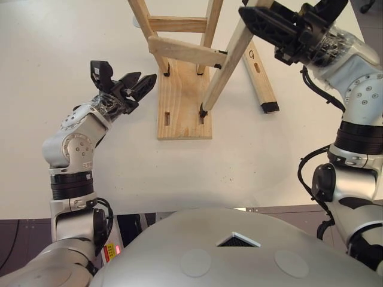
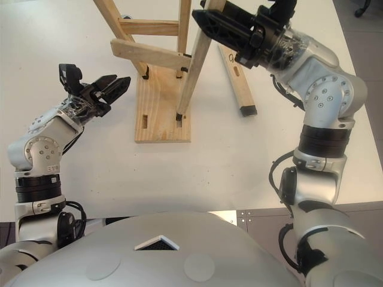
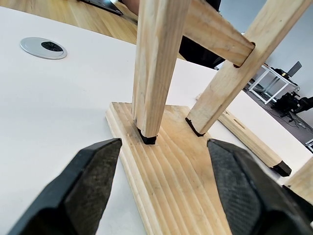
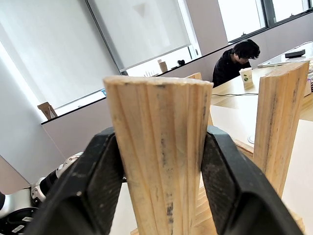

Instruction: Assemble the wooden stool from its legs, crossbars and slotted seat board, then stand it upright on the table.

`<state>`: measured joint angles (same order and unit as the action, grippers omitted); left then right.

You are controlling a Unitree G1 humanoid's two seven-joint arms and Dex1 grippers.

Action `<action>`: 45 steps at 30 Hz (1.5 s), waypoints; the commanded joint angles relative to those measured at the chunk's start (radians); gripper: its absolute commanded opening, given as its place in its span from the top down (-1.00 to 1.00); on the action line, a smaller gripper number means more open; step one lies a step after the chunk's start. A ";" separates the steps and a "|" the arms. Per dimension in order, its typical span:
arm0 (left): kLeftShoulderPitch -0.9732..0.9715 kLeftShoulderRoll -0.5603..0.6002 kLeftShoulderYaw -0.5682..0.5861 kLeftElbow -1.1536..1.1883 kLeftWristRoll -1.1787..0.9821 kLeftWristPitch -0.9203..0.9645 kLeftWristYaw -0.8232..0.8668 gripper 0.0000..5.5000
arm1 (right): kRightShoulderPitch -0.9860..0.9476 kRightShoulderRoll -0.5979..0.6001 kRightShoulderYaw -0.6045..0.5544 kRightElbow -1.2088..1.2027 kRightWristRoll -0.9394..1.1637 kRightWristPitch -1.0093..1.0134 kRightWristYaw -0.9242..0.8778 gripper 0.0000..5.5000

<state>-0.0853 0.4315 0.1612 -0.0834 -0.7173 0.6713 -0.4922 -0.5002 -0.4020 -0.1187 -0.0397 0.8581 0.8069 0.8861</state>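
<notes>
Leg-fitting in hand: right tool [image 1: 248,21] clamped on top of tilted pale wooden leg [image 1: 224,66], foot at near slot of flat pale slotted wooden seat board [image 1: 179,107] on white tabletop [image 1: 251,149]; left tool [image 1: 122,76] spread wide, empty, beside board; next likely needs leg straightened and pressed home.

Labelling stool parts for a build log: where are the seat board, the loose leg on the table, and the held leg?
seat board [image 1: 182,113], left eye view, bare near end.
loose leg [image 1: 261,81], left eye view, mid-length.
held leg [image 1: 214,86], left eye view, lower shaft.
</notes>
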 commanded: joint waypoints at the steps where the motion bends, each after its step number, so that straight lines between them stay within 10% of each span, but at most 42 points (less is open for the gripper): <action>1: -0.012 -0.016 -0.002 0.019 0.019 0.007 -0.003 -0.17 | 0.022 0.002 0.030 0.003 -0.037 -0.022 0.006 0.22; 41: 0.016 -0.096 0.099 0.071 0.065 -0.012 0.061 -0.17 | 0.124 -0.271 0.477 -0.179 -0.427 -0.238 0.165 0.25; 45: 0.009 -0.096 0.116 0.087 0.070 -0.023 0.060 -0.17 | 0.099 -0.271 0.436 -0.185 -0.387 -0.207 0.168 -0.10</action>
<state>-0.0713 0.3370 0.2721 -0.0034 -0.6559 0.6543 -0.4363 -0.3642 -0.6480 0.3469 -0.2098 0.4695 0.5916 1.0461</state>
